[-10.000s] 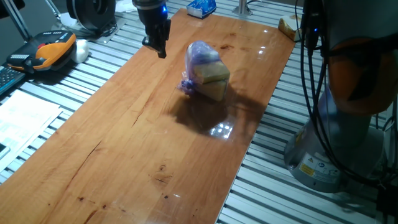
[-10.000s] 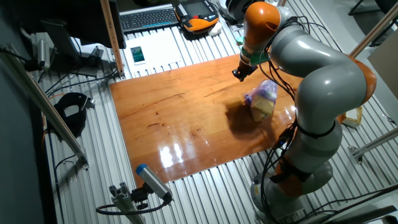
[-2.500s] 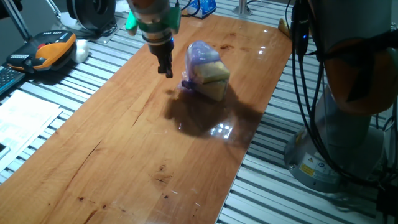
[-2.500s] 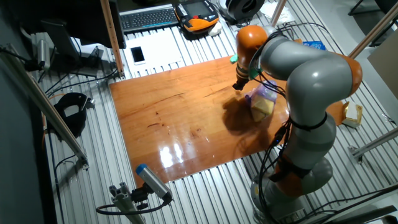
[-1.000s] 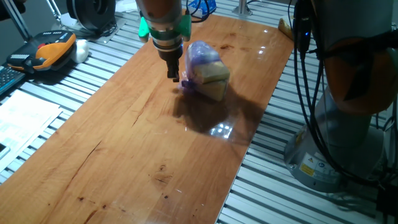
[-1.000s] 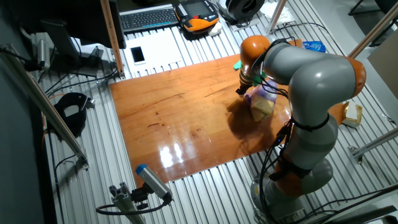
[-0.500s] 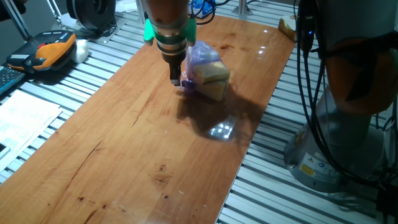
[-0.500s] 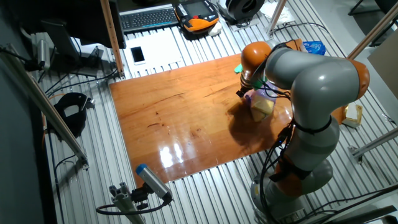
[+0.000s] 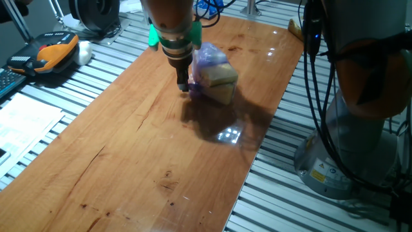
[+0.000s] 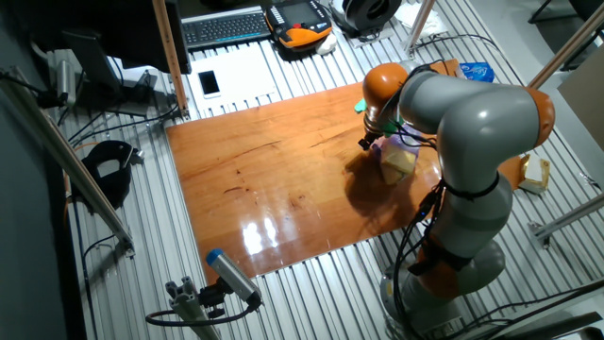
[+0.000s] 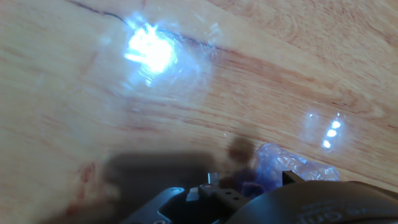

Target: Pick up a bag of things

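Since the picture ten seconds earlier, the gripper [image 9: 183,84] had travelled from the far left edge of the wooden table [image 9: 129,154] across and down to the bag of things [image 9: 212,72], while the bag itself had stayed where it was, on the far right part of the tabletop. Over the last half second the arm had barely shifted.

Seen from one fixed view, the dark fingers pointed straight down, their tips well above the wood and right against the left, crinkled end of the lilac plastic. Whether they actually pinched the film or merely touched it could not be made out; the two fingers read as one narrow dark shape, so the width of the gap between them could not be told either. The tan-yellow block inside the bag lay to the right of the fingers, resting on the table.

From the other fixed view the gripper [image 10: 364,142] sat at the far-left side of the bag of things [image 10: 398,159], with the orange and grey arm [image 10: 472,132] arched over it.

The hand view showed the wooden table [image 11: 93,93] below, bright glare on its varnish, and a wisp of purple translucent bag of things [image 11: 292,167] at the lower right edge, just beside the gripper's blurred dark body. The fingertips themselves were not clearly visible there.
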Action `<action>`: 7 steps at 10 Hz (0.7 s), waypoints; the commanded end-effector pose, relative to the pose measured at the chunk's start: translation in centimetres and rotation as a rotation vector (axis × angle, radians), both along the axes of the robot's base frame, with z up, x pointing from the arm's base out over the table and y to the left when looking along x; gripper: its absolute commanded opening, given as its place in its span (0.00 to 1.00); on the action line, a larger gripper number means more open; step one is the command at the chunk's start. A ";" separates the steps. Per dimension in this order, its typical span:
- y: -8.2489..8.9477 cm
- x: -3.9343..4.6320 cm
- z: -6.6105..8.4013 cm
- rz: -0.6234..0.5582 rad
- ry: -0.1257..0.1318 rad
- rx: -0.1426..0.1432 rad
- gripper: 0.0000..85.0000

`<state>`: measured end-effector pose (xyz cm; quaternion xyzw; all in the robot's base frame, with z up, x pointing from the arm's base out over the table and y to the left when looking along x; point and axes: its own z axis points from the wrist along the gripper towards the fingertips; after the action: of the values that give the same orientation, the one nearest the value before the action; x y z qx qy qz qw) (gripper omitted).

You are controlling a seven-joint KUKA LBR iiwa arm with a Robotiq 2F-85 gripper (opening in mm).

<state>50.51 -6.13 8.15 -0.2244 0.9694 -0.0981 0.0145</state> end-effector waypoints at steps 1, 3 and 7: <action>-0.2 -0.10 -0.3 0.001 -0.004 -0.002 0.40; -0.3 -0.24 -1.2 0.001 -0.007 0.001 0.40; -0.8 -0.43 -1.1 -0.003 -0.025 0.005 0.60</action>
<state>50.10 -6.89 7.02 -0.2215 0.9698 -0.0987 0.0267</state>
